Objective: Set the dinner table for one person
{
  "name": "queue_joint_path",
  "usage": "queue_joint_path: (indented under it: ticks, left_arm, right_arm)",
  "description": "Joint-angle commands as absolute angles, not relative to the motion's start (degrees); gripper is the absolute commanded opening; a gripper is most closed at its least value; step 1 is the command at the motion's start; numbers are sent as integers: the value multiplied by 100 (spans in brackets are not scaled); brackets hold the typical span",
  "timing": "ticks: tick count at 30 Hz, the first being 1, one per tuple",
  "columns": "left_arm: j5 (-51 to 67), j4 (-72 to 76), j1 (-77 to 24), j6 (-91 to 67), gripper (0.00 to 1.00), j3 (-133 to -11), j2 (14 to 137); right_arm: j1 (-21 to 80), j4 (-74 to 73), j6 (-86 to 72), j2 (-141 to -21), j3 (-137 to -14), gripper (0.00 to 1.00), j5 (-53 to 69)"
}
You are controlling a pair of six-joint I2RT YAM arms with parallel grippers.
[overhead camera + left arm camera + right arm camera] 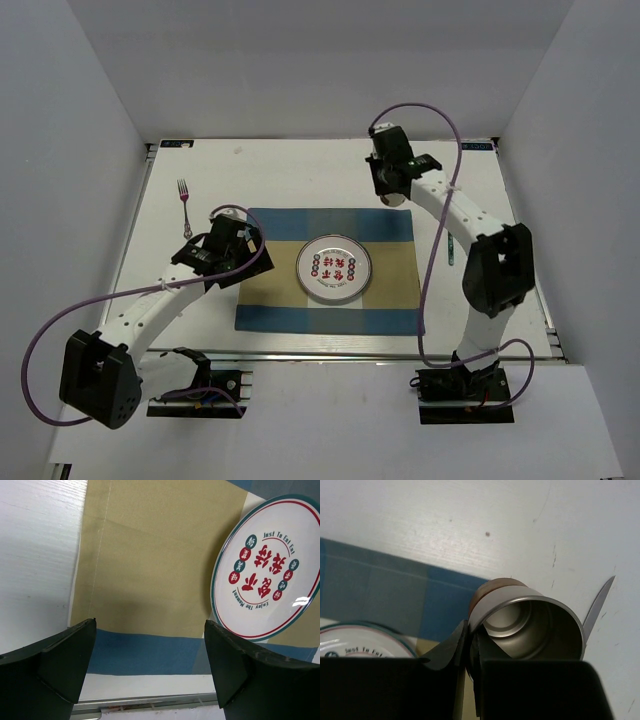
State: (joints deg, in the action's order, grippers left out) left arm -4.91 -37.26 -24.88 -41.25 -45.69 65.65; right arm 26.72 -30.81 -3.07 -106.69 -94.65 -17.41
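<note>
Looking from the top view, the dinner table (pixel 300 170) spans the workspace, bearing a blue-and-tan placemat (pixel 270 290) with 1 plate (pixel 334 270) on it and a fork (pixel 184 205) to its left. The left gripper (pixel 238 250) hangs over the placemat's left edge, the right gripper (pixel 391 192) at its far edge. The left wrist view shows 2 fingers spread wide, holding nothing. The right wrist view shows the fingers clamped on the wall of a metal cup (pixel 530 625).
</note>
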Motion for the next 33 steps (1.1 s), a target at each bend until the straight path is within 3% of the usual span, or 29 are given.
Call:
queue_joint_path:
  ticks: [1, 8, 21, 23, 24, 26, 27, 28, 33]
  left_arm:
    - [-484, -3577, -2505, -4289, 98, -4544, 6477]
    - [-395, -3551, -2505, -4377, 98, -4351, 6416]
    - [-422, -3463, -2505, -4377, 98, -4069, 6284]
    - [-422, -3445, -2505, -4377, 98, -4052, 6249]
    - [-431, -3437, -2505, -4377, 98, -4060, 6249]
    - [-466, -3472, -2505, -4377, 98, -4069, 6205]
    - [-483, -3515, -2505, -4360, 98, -4104, 6179]
    - [-562, -3568, -2505, -4333, 98, -4139, 6179]
    - [-1177, -4499, -2505, -4123, 98, -4779, 6065]
  right_arm:
    - [2663, -3006, -825, -10459, -8730, 0, -1381]
    - [2663, -2620, -888, -10511, -8183, 0, -1143]
    - [2672, -2487, -844, -11091, -8578, 0, -1125]
    - [2672, -2461, -800, -11162, -8613, 14, -1116]
    - [2672, -2478, -800, -11171, -8631, 36, -1116]
    - [2663, -2452, -896, -11057, -8587, 50, -1073]
    - [2646, -2391, -957, -10961, -8526, 82, -1011]
    - [2637, -2182, -1002, -10664, -8290, 89, -932]
    - [2444, -1969, -1484, -9845, -7797, 89, -992]
